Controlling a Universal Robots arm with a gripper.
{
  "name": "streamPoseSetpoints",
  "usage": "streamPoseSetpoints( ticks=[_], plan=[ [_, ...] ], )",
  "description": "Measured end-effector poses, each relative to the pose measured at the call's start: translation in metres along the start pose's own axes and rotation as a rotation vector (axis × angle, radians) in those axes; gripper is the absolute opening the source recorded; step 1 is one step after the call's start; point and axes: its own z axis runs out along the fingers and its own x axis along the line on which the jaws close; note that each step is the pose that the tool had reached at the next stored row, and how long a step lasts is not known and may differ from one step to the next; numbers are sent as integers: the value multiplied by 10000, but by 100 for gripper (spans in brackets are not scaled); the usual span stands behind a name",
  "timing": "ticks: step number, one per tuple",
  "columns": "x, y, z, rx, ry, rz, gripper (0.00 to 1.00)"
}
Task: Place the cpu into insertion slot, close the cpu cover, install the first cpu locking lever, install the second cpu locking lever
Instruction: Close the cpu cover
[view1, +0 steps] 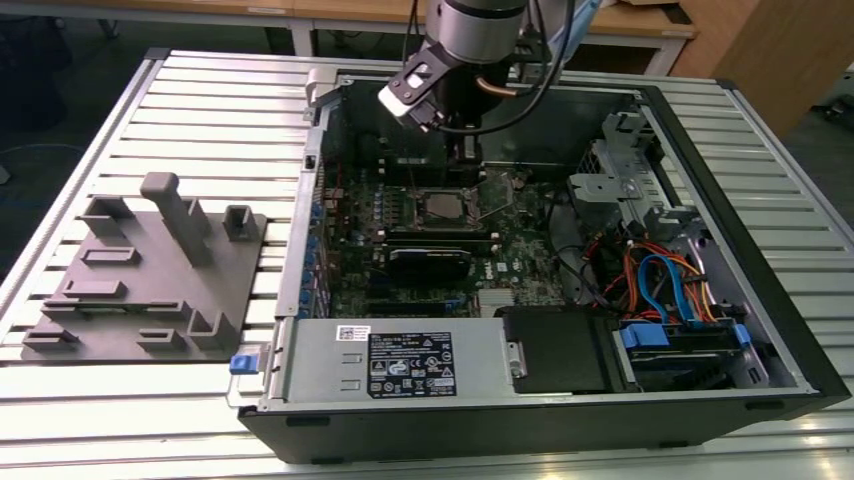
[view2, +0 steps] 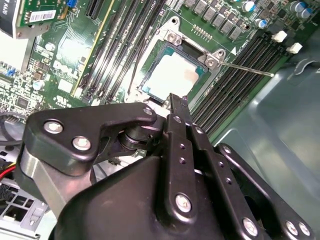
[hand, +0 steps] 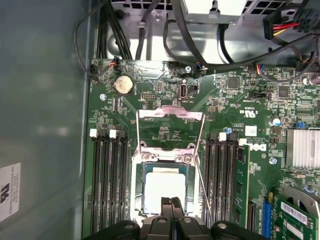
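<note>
Beyond the grey holder plate (view1: 134, 290) on the worktop (view1: 107, 420), at the exterior view's left, stands the open computer case (view1: 534, 440), where only step one looks done: in the first wrist view the cpu (hand: 159, 186), a pale silver square, lies flat in its slot, the cpu cover (hand: 170, 114) seemingly raised, a locking lever (view2: 245, 68) unlatched, the gripper (hand: 171, 201) pinched narrow and empty just over its edge.

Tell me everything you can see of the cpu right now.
The cpu is a small flat square chip with a pale silver-grey metal top, lying level in its socket on the green motherboard, between black memory slots. Its top is bare: the cpu cover is swung open beside it. The hand, fingers together, hangs over one edge; contact cannot be told.
</note>
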Motion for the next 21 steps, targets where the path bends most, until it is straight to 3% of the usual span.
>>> streamPoseSetpoints(
  ticks=[8,21],
  plan=[
    [1,0,-67,-1,1,0,10],
    [0,25,-71,0,0,0,10]
  ],
)
